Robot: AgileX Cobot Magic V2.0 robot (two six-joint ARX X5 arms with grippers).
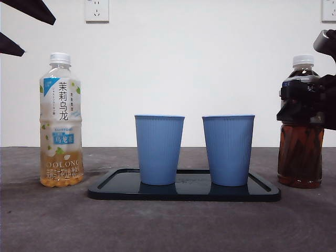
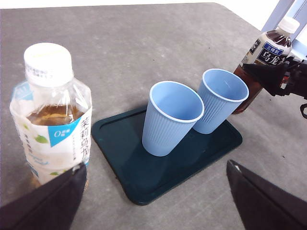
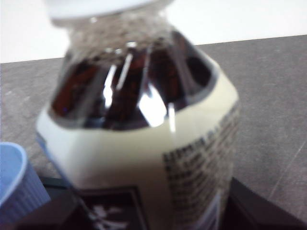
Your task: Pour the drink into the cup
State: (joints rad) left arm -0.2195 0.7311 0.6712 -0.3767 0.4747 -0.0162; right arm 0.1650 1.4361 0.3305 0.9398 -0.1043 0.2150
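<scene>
Tea bottle [image 1: 61,119] with a white cap and a pale label stands upright on the grey table [image 1: 47,220] at the far left of the front view, holding a light amber drink low in its body. The left gripper [image 2: 153,196] hangs above and behind it with its 2 black jaws spread wide apart, 1 in front of the bottle's lower part in the left wrist view, holding nothing.

To the right lies a dark tray [image 1: 105,190] flat on the table, close beside both bottles. On it stand 2 blue ribbed cups, both upright and open at the top. The left cup [image 1: 159,149] and the right cup [image 1: 228,150] sit side by side, close but apart in the front view; from the left wrist view their insides look empty.

At the far right stands a dark bottle [image 1: 300,157] with a white cap, upright on the table just beside the tray's right end, filled with deep brown drink. The right gripper [image 1: 307,100] comes in from the right edge and sits at the bottle's upper body, around the label. In the right wrist view the bottle fills the space between the 2 jaws, blurred by nearness, and they are still closing on its sides. The bottle's base rests on the table.
</scene>
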